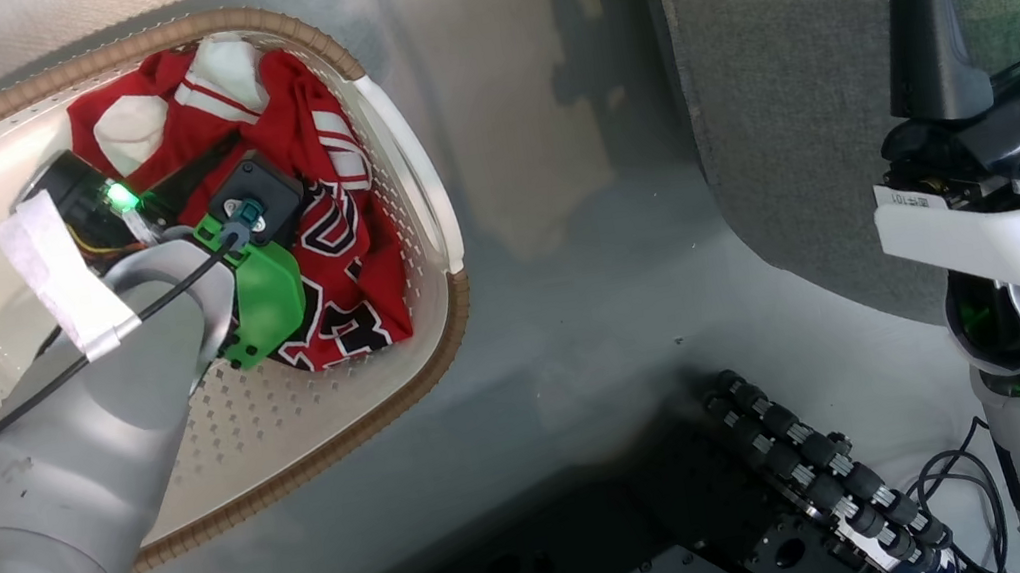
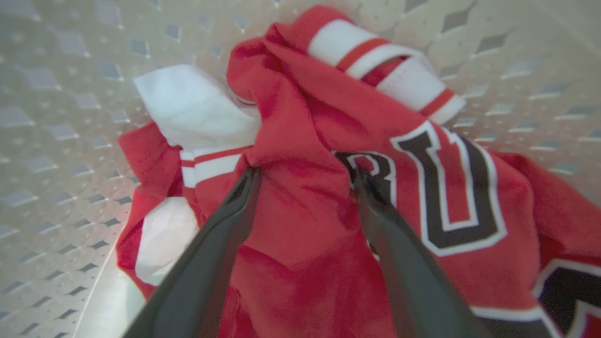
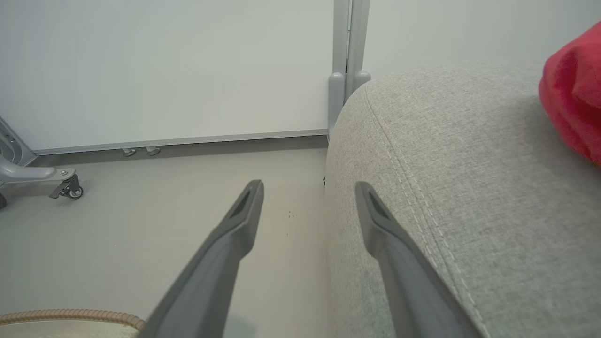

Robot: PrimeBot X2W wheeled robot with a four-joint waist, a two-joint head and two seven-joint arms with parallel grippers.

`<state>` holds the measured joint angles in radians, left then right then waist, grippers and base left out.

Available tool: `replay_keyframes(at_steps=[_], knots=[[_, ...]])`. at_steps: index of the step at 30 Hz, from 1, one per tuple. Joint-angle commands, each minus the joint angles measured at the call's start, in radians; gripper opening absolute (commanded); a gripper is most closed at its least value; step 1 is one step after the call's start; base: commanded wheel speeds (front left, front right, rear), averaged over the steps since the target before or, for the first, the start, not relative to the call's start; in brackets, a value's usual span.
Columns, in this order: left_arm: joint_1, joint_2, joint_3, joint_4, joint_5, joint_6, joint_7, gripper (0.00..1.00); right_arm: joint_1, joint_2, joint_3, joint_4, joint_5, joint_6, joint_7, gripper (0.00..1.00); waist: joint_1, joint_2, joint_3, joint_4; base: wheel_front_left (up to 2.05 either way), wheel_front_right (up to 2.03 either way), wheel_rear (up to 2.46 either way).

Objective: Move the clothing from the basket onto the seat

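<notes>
Jersey lies crumpled in the basket, one fold between the fingers of the open left tool. A thin pinch could slip, or the trailing cloth could catch on the basket. The right tool hangs open beside the seat.

red-white-black jersey, cream basket, grey seat

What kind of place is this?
Probably a test room dressed as a living room: a grey fabric sofa cushion, a cream perforated plastic laundry basket, plain white wall panels and a wheeled grey metal stand.
</notes>
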<state>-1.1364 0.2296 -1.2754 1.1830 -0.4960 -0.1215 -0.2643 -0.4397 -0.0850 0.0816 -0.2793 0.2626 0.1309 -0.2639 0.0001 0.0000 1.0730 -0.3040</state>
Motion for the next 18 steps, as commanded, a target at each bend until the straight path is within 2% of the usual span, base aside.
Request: replay_keyframes(at_steps=[1,10,18], knots=[[-0.026,-0.005,-0.001,0.015,0.017,0.007,0.000,1.00,0.006,0.003,0.002,0.003,0.003,0.000,-0.001,1.00,-0.0001,0.0000,0.002,-0.002,0.00,0.00,0.00],[-0.055,-0.037,-0.003,0.089,0.059,0.002,0.063,1.00,0.025,0.006,0.020,0.008,-0.008,0.000,-0.001,1.00,-0.0001,0.0000,0.012,-0.010,0.00,0.00,0.00],[-0.050,-0.047,-0.004,0.105,0.051,-0.009,0.238,1.00,0.048,0.007,0.035,0.004,-0.010,0.000,-0.001,1.00,-0.0001,0.0000,0.018,-0.015,0.00,0.00,0.00]])
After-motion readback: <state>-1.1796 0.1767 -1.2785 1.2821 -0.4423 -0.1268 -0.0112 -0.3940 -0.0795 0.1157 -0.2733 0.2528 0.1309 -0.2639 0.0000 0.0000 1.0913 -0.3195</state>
